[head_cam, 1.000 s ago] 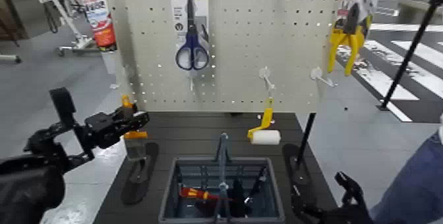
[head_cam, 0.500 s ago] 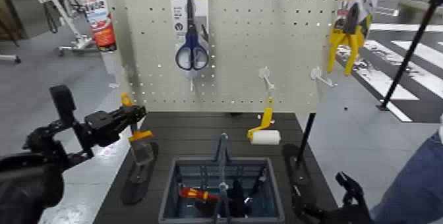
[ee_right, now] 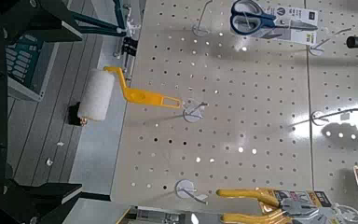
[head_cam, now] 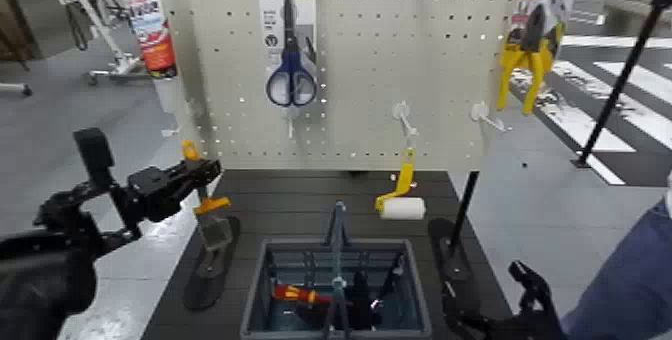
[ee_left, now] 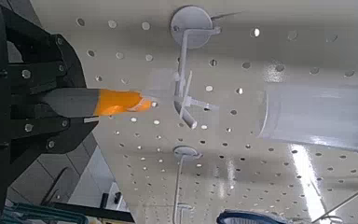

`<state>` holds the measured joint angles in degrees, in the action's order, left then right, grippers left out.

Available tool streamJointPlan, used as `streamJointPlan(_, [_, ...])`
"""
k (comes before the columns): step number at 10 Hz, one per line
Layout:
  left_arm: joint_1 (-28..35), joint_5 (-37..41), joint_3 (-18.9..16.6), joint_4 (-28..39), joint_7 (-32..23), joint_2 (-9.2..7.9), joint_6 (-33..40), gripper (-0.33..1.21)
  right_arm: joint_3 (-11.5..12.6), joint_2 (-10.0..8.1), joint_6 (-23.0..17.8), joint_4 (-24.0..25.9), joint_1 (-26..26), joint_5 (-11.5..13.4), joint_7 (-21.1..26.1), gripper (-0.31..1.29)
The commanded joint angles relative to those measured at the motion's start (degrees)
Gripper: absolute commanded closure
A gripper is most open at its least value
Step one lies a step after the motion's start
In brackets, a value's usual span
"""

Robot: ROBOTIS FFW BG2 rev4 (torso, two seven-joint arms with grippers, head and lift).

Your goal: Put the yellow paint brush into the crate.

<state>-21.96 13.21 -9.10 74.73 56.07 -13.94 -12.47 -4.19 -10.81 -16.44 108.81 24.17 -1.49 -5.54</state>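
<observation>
The yellow paint brush (head_cam: 211,216) hangs tilted at the table's left edge, orange handle tip up and grey bristles down, over a black stand foot. My left gripper (head_cam: 196,175) is shut on its handle. In the left wrist view the grey and orange handle (ee_left: 101,101) pokes out from between the black fingers toward the pegboard. The dark grey crate (head_cam: 262,256) with its upright handle bar stands at the front middle of the table, to the right of and below the brush. My right gripper (head_cam: 527,289) waits low at the front right, fingers spread open.
The pegboard (head_cam: 400,54) carries blue scissors (head_cam: 290,69), yellow pliers (head_cam: 527,59) and bare hooks (ee_left: 192,28). A yellow-handled roller (head_cam: 402,202) hangs from a hook behind the crate. A red-handled tool (head_cam: 298,293) lies in the crate. A blue sleeve (head_cam: 630,284) is at the far right.
My left gripper has shut on the brush handle. The brush's bristle end has swung slightly right and down.
</observation>
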Motion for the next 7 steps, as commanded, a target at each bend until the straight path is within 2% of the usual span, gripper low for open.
streamJointPlan(1, [0.95, 0.24, -0.48, 2.17, -0.08, 0.49, -0.45, 1.10, 0.23, 0.00, 0.00, 0.09, 0.18, 0.00, -0.09, 0.16])
streamJointPlan(5, [5.17, 1.03, -2.50, 12.98, 0.00, 1.98, -5.11, 1.10, 0.76, 0.00, -0.09, 0.35, 0.70, 0.00, -0.18, 0.16])
streamJointPlan(7, [6.40, 2.17, -2.15, 15.80, 0.00, 2.69, -6.60, 1.10, 0.85, -0.09, -0.18, 0.44, 0.70, 0.00, -0.18, 0.16])
